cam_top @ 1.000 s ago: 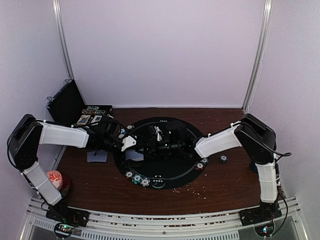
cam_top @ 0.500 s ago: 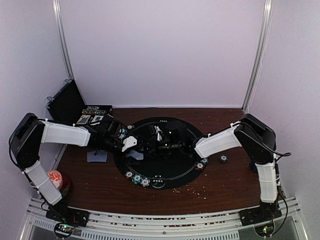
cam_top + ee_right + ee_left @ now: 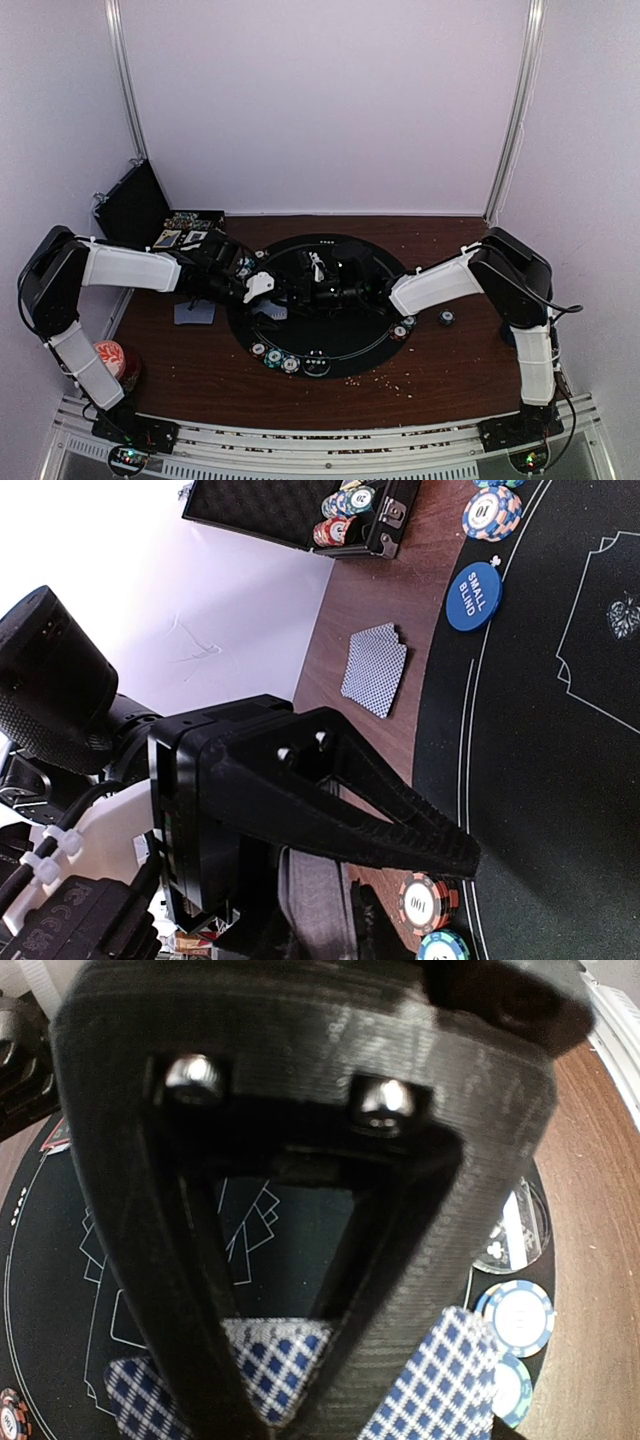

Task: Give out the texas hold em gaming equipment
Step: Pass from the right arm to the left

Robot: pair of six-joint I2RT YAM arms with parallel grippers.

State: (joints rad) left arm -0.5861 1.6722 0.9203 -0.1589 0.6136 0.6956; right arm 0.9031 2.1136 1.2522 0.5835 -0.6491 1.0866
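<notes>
Left wrist view: blue-checked playing cards [image 3: 275, 1355] lie on the black mat [image 3: 290, 1230] right at the left gripper [image 3: 285, 297] fingertips. Teal-white chips [image 3: 517, 1318] are just to their right. Can't tell whether its jaws pinch a card or only stand over them. The right gripper [image 3: 318, 293] sits nose to nose with it; spread or pressed together, can't tell. A second card pile [image 3: 375, 668] and the blue small-blind button [image 3: 472, 593] lie well behind the left gripper, near the mat edge.

brown table [image 3: 440, 370], blk round mat [image 3: 345, 345] mid, cards [image 3: 194, 313] + can [image 3: 110, 357] left, case [image 3: 135, 210] back-left
</notes>
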